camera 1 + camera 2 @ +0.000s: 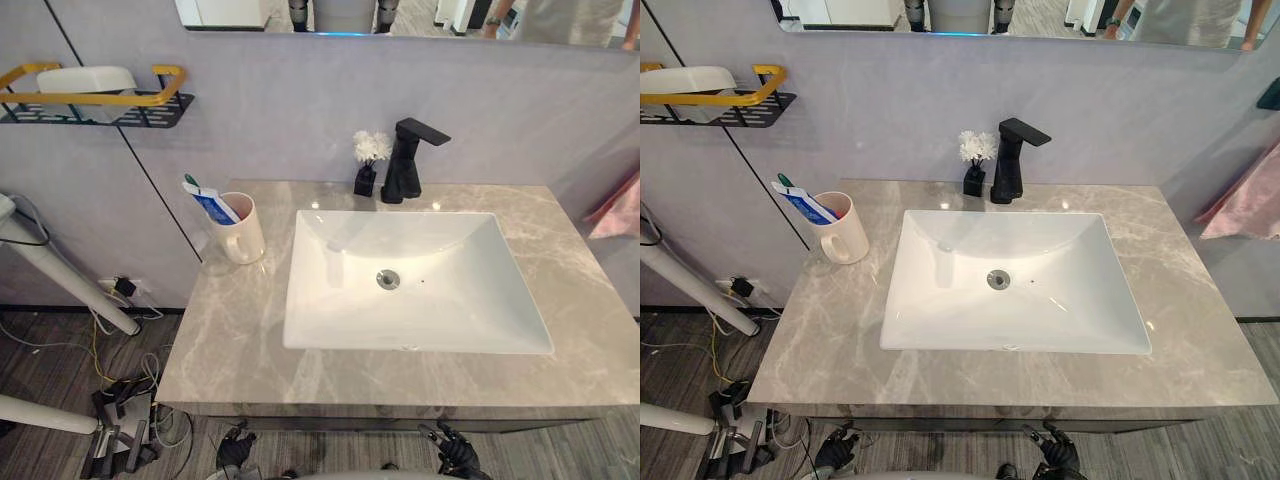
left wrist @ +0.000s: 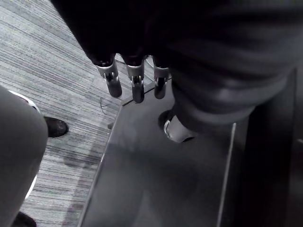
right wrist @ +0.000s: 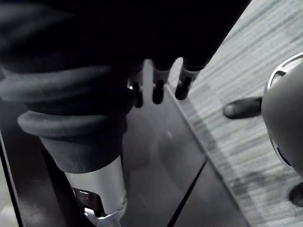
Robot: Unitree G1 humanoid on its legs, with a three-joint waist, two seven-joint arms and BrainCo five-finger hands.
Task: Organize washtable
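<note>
Left eye view | left hand (image 2: 137,86), right hand (image 3: 183,86) hang below bench (image 1: 250,330) at 6 o'clock, fingers slack, empty | cup (image 1: 240,232) at 10 o'clock of basin (image 1: 330,290) | I reckon tidying done; next, turn away from bench.

Left robot hand (image 2: 137,85) low, fingers straight, holding nothing. Right robot hand (image 3: 158,90) likewise low, fingers straight, empty.

A cream ceramic mug (image 1: 241,236) stood upright at the far left of the grey marble bench (image 1: 228,345), just left of the white rectangular basin (image 1: 312,300). A blue-and-white toothpaste tube (image 1: 213,206) and a green-tipped toothbrush (image 1: 190,181) leaned out of it to the left.
</note>
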